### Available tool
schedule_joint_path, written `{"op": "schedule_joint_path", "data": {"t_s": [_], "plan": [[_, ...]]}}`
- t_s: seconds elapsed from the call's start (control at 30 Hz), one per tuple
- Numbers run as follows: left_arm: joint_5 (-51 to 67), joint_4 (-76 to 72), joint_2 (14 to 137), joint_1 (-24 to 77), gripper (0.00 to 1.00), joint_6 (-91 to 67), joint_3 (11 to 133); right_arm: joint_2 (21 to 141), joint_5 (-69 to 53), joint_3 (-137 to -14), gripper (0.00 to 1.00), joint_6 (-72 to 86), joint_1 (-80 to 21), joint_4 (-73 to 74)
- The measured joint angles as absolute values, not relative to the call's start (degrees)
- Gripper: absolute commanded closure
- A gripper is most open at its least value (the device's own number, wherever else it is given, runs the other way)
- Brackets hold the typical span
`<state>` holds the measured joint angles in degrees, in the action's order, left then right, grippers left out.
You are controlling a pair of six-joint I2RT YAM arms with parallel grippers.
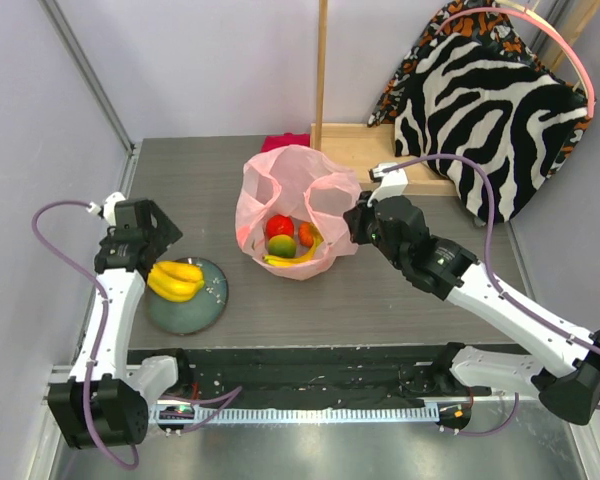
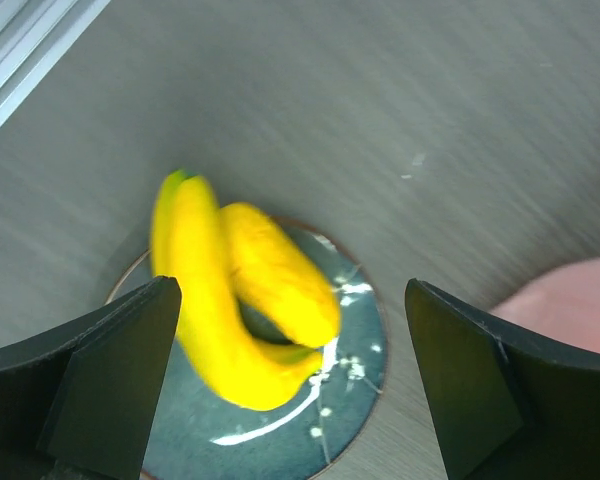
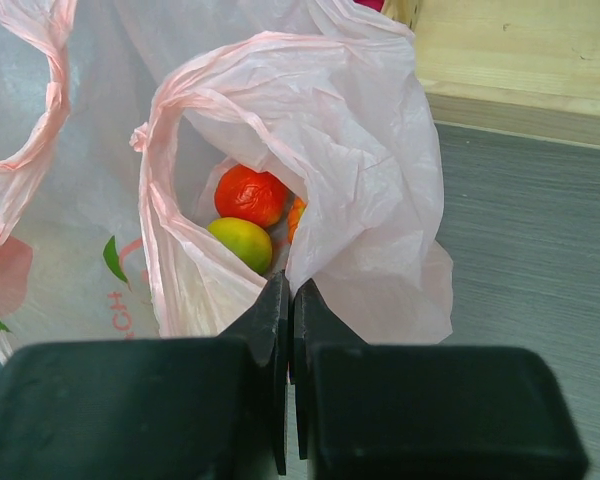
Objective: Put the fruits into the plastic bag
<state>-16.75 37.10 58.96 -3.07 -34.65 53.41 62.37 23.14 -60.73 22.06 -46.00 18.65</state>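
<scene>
Robot lab test cell. Left arm [image 1: 108, 320] and right arm [image 1: 500, 295] bolted side by side on black base rail [image 1: 310, 365] at near edge of grey wood-grain counter [image 1: 380, 300]. Purple cables [image 1: 38, 235] loop loose off arms. White slotted cable track [image 1: 310, 410] runs along front. Plain pale wall panels [image 1: 210, 60] and aluminium strut [image 1: 88, 70] box counter in. Few props on it: plastic bag [image 1: 270, 185], bananas [image 1: 175, 280] on plate [image 1: 205, 310]. Stowed behind: zebra-print cushion [image 1: 490, 120], bare wooden frame [image 1: 321, 60].
</scene>
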Motion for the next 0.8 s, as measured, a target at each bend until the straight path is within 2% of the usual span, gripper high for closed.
{"op": "schedule_joint_path", "data": {"t_s": [0.23,0.4,0.57,0.7,0.8], "plan": [[-18.41,38.92,55.77,-8.27,0.01,-40.95,47.18,60.99,21.30,-59.94,0.99,21.52,-44.91,17.91],[-16.21,38.50,55.64,-12.69,0.08,-43.68,43.07,60.95,20.01,-59.11,0.99,21.47,-44.12,17.58],[-12.95,37.52,56.77,-15.00,0.20,-45.78,40.27,60.97,19.25,-58.41,0.99,21.50,-43.35,17.23],[-11.60,36.51,57.65,-15.59,0.23,-46.39,39.46,60.97,18.68,-58.04,0.99,21.52,-42.89,17.15],[-11.00,35.90,58.26,-16.12,0.29,-46.61,39.11,60.97,18.20,-57.91,0.99,21.52,-42.61,17.08]]}}
